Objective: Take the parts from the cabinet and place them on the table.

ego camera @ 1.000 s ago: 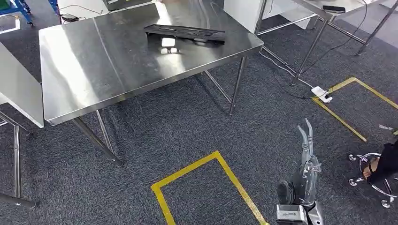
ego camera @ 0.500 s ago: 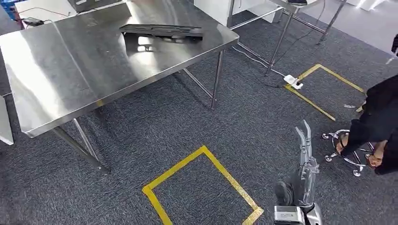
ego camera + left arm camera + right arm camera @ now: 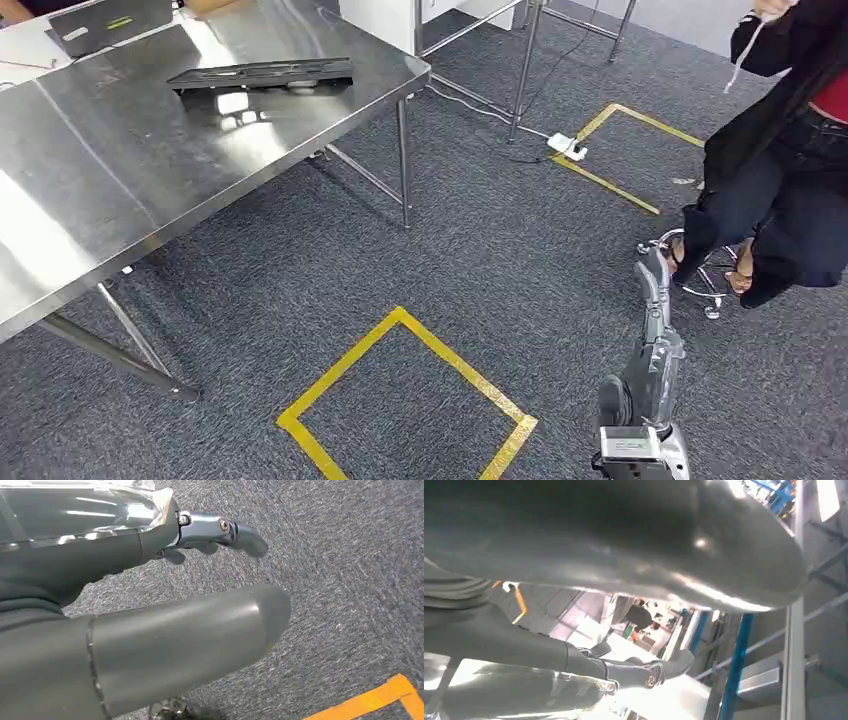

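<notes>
A long flat black part [image 3: 262, 73] lies on the steel table [image 3: 120, 160] at the far left of the head view. My right hand [image 3: 652, 345] points upward at the lower right over the carpet, well away from the table, with straight fingers [image 3: 654, 285] and nothing in it. The right wrist view shows that hand [image 3: 524, 645] empty too. In the left wrist view my left hand [image 3: 100, 560] hangs over grey carpet, its thumb [image 3: 200, 630] apart from its fingers [image 3: 215, 530], holding nothing.
A person in dark clothes [image 3: 780, 170] sits on a wheeled stool [image 3: 700, 275] just beyond my right hand. Yellow tape squares [image 3: 400, 318] mark the carpet. A white power strip [image 3: 566, 146] and cable lie by further table legs. A grey flat device [image 3: 110, 22] lies on a white desk beyond the steel table.
The whole picture has shifted left, so the camera has turned right. The table now sits further left and the seated person has come well into view. My right hand points upward as before.
</notes>
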